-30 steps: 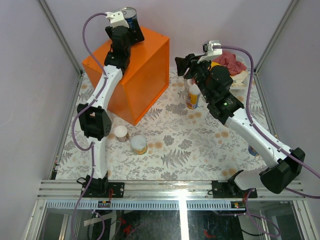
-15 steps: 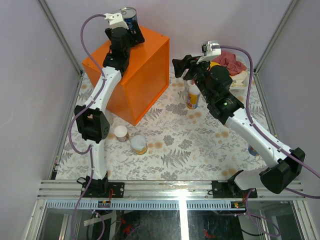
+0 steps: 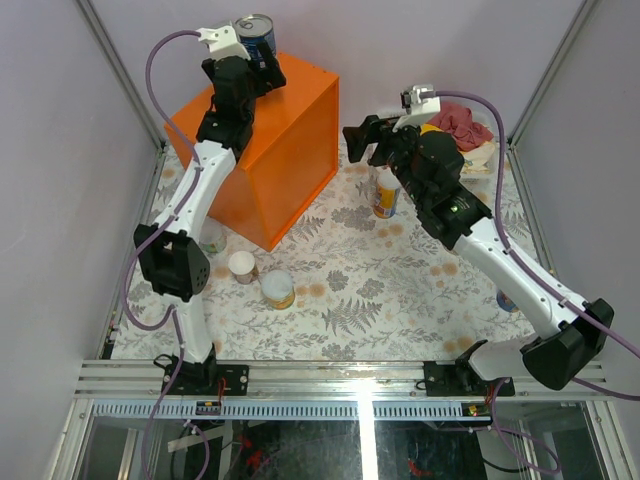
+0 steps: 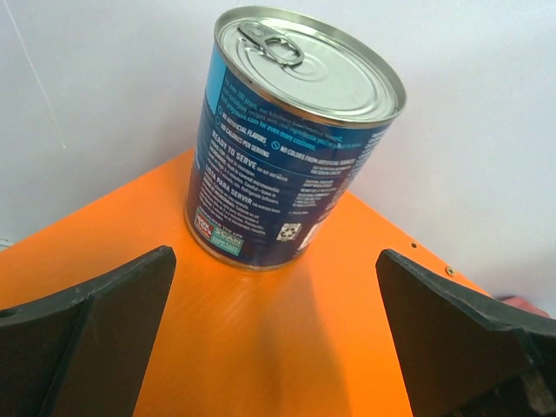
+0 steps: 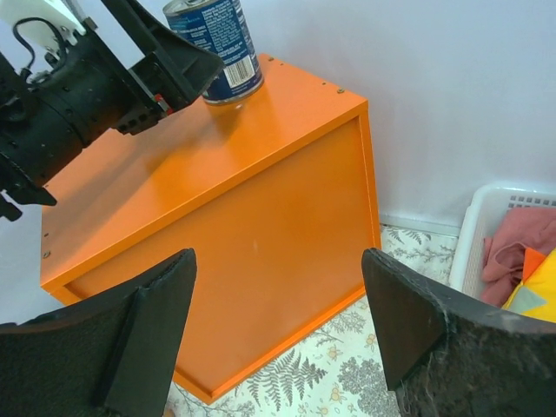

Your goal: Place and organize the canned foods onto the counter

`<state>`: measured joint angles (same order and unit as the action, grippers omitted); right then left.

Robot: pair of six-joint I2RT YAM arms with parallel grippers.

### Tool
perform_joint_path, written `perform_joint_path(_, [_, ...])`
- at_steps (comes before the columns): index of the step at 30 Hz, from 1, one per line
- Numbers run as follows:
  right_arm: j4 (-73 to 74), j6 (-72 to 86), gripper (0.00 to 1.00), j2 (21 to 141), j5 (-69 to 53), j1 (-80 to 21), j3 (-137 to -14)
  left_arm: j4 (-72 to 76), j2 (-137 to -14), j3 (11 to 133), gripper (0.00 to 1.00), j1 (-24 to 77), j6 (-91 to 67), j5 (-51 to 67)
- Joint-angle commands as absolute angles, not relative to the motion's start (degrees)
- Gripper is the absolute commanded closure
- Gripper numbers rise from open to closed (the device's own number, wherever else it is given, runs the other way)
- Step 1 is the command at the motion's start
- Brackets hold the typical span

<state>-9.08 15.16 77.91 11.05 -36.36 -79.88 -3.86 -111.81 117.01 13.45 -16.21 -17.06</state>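
Note:
A blue-labelled can [image 4: 287, 139] with a silver pull-tab top stands upright at the far corner of the orange counter [image 3: 290, 130]. My left gripper [image 4: 278, 339] is open just short of it, a finger out on each side and the can free of both. The same can [image 5: 215, 43] shows in the right wrist view beside the left arm. My right gripper [image 5: 278, 330] hangs open and empty above the patterned table, facing the counter's side [image 5: 252, 234]. On the table stand a yellow tube can [image 3: 385, 193] and two short white-topped cans [image 3: 241, 266] [image 3: 277, 288].
A white basket [image 3: 484, 152] of red and yellow cloths sits at the back right, its rim [image 5: 480, 228] in the right wrist view. Another can [image 3: 212, 238] is partly hidden behind the left arm, and a blue one [image 3: 507, 300] behind the right forearm. Walls close in behind the counter.
My right gripper's jaws have spread from half open to open and it has edged left. The left arm has shifted slightly left with its gripper still open; the blue can has stayed put.

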Motion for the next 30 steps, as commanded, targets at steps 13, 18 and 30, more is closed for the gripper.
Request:
perform_joint_path(13, [3.78, 12.56, 0.12, 69.12, 26.59, -35.8, -79.44, -6.07, -92.51, 99.95, 0.0, 22.54, -17.78, -24.54])
perform_joint_path(18, [13.39, 15.57, 0.07, 67.22, 37.85, -33.92, -77.49, -6.66, -83.71, 90.86, 0.0, 30.42, -18.3, -25.99])
perform_joint_path(30, [22.13, 27.71, 0.01, 63.95, 40.04, -21.81, -65.99, -7.14, -67.84, 72.64, 0.0, 49.09, -22.89, -27.52])
